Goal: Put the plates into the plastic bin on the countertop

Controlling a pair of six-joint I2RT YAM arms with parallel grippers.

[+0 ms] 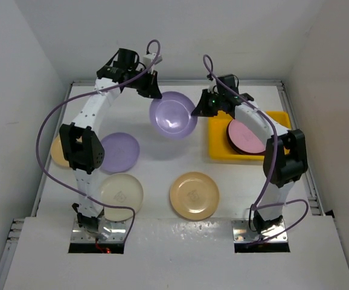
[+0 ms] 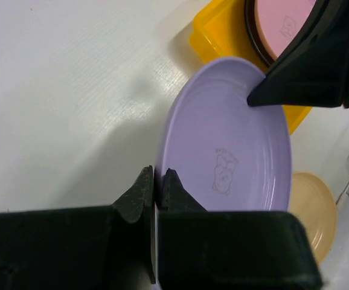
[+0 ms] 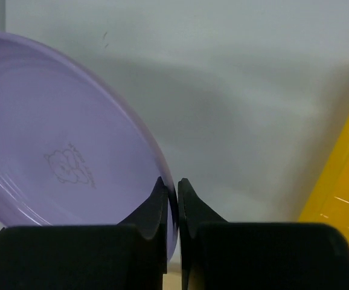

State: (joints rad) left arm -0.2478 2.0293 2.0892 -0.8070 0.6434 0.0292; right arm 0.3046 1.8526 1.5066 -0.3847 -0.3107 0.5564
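Observation:
A lavender plate [image 1: 173,115] hangs tilted above the white countertop [image 1: 241,181], left of the yellow plastic bin [image 1: 218,145]. My left gripper [image 1: 157,95] is shut on its far-left rim; the left wrist view shows the jaws [image 2: 157,184] pinching the edge of the plate [image 2: 229,151]. My right gripper [image 1: 197,112] is shut on the opposite rim, and its jaws [image 3: 173,192] clamp the plate's edge [image 3: 54,139]. In the bin a pink plate [image 1: 245,136] lies on a dark-rimmed one.
On the countertop lie a second lavender plate [image 1: 119,152], a cream plate [image 1: 121,192], a yellow-orange plate [image 1: 194,195] and another yellow-orange one [image 1: 58,151] partly behind the left arm. Raised rims and white walls bound the surface.

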